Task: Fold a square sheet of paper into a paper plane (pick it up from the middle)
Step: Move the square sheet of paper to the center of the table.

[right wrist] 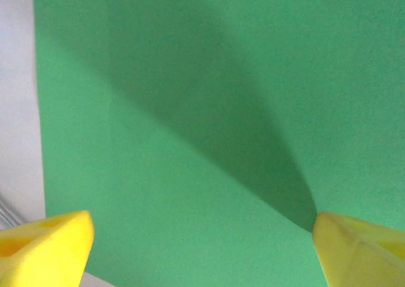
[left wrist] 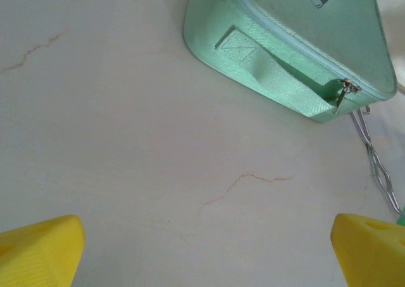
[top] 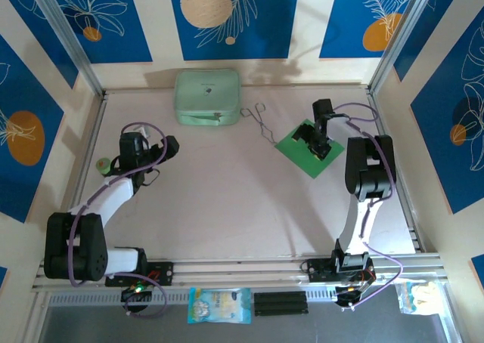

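Right wrist view: right tool (right wrist: pixel 202 246) spread wide, yellow fingertips (right wrist: pixel 47 249) low at both corners, nothing pinched between them. Pointed straight down at the square sheet of paper (right wrist: pixel 190 110), flat and bright green beneath, a dark shadow running up to the right fingertip; touching or just above, cannot tell. Left edge of the paper close on that side, a strip of pale counter (right wrist: pixel 16 97) beyond it. Seen from the top external view, right arm reaching forward from its base, elbow raised, wrist bent down, right tool (top: pixel 316 140) over the middle of the square sheet of paper (top: pixel 296 152). Paper turned like a diamond at the right rear of the counter (top: pixel 227 207), just beside the wire tongs (top: pixel 262 122), near the right rail. Mint case (top: pixel 208 97) at rear centre. Left tool (top: pixel 165 148) likewise gaping and empty, left arm folded low at the left side, well apart from the paper. From the left wrist, left tool (left wrist: pixel 202 249) over bare counter (left wrist: pixel 126 141), mint case (left wrist: pixel 297 47) and wire tongs (left wrist: pixel 378 164) ahead to the right. Broad open counter between the two arms.
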